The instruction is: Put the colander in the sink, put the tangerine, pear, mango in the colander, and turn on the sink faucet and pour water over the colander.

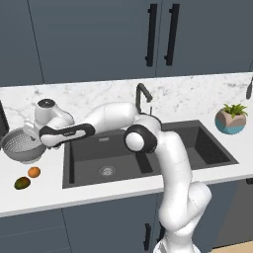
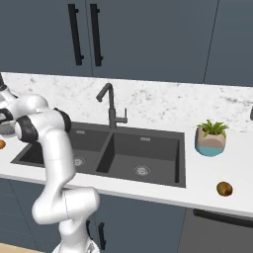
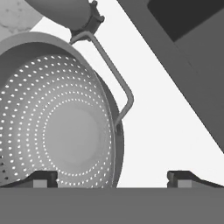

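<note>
Our gripper (image 3: 112,178) hung with its jaws spread wide and nothing between them. In the hand view one finger tip stood over the inside of the colander (image 3: 57,127) and the other over the bare worktop (image 3: 175,131) just outside its rim, so the rim and its thin wire handle (image 3: 114,76) lay between the two tips.

The colander sat on the worktop to the left of the sink (image 1: 148,158), near the worktop's left end. It was not in the sink yet. The tangerine (image 1: 33,172) and the mango (image 1: 21,183) lay near the front edge of the worktop, just in front of the colander. We could not find the pear. The sink faucet (image 1: 142,95) stood behind the sink, and no water ran from it.

We thought a few things could go wrong. The rim was thin and round, so if we closed on it off-centre the bowl could slip or tip. If we pushed down first, the colander could slide away. A swinging bowl could bump the tangerine and roll it off the front edge.
</note>
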